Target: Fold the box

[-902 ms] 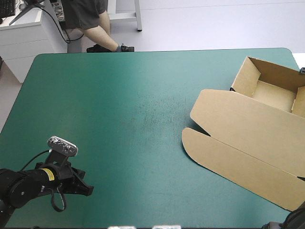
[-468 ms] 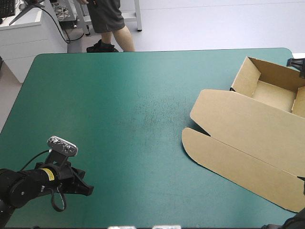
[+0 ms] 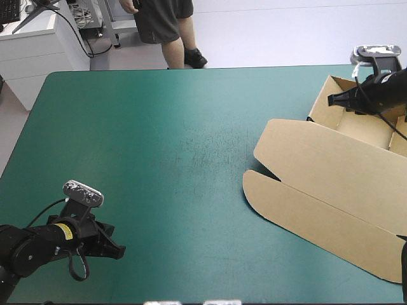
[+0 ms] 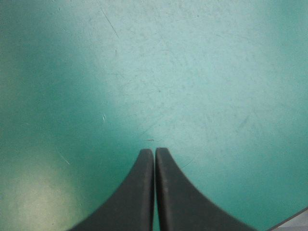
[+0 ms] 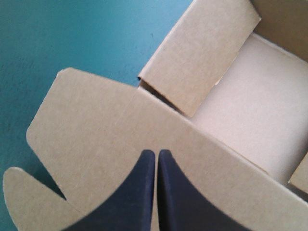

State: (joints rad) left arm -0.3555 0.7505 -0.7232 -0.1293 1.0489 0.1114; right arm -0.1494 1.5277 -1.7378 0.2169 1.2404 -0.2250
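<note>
Teal-green desk (image 3: 159, 127) fills high view. Brown box (image 3: 331, 184) lies at desk's 3 o'clock side, with open tray toward 2 o'clock corner and lid spread flat toward 4 o'clock. Right arm (image 3: 381, 92) hangs over tray; right jaws closed to one point, gripping nothing, aimed at lid beside tray. Left arm (image 3: 38, 244) at 8 o'clock; left jaws closed over bare desk, well apart from box.

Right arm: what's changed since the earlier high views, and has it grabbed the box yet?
The right pincer has swung in from the right edge of the table and now hangs over the open tray end of the box, shut, gripping no board. Nothing was taken hold of or let go. The box, lid flat, and the shut left pincer stayed put.
</note>
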